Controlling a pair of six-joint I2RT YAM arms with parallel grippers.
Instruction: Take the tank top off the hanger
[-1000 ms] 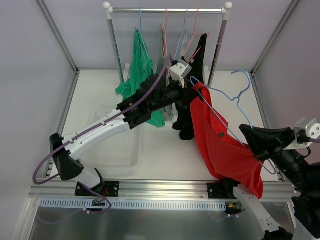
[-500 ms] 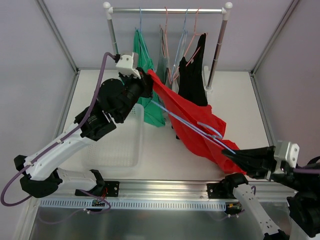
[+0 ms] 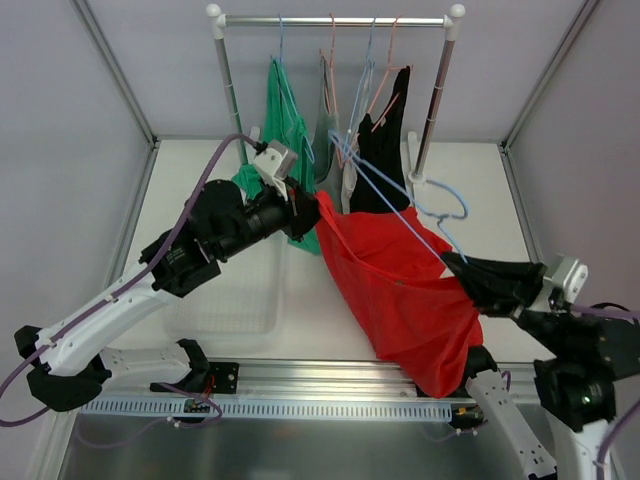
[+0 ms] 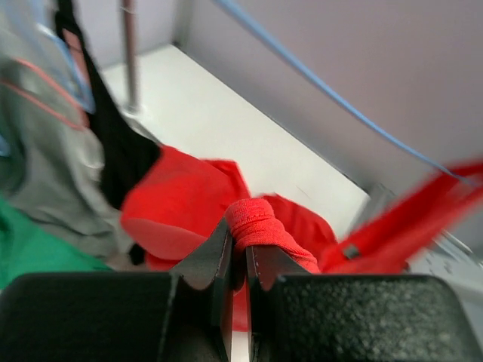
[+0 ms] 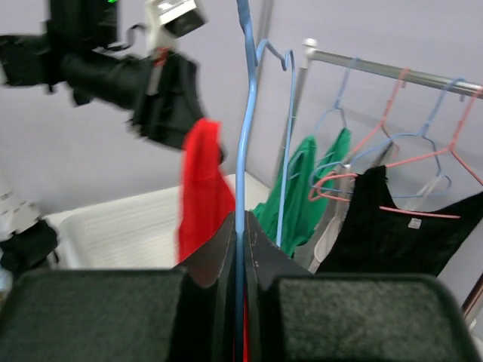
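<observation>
The red tank top hangs stretched between my two grippers above the table. My left gripper is shut on a bunched red strap at the garment's upper left. My right gripper is shut on the wire of the blue hanger, whose thin wire runs up from between the jaws. In the right wrist view the tank top dangles as a narrow red strip below my left gripper. Part of the hanger wire crosses above the red cloth in the left wrist view.
A clothes rail at the back carries a green top, a grey garment, a black top and pink and blue hangers. A shallow white tray lies on the table's left side.
My left gripper, pulled out to the left with the strap, has swung back right and lower. My right gripper sank slightly with the hanger. The tank top now hangs slack between them.
</observation>
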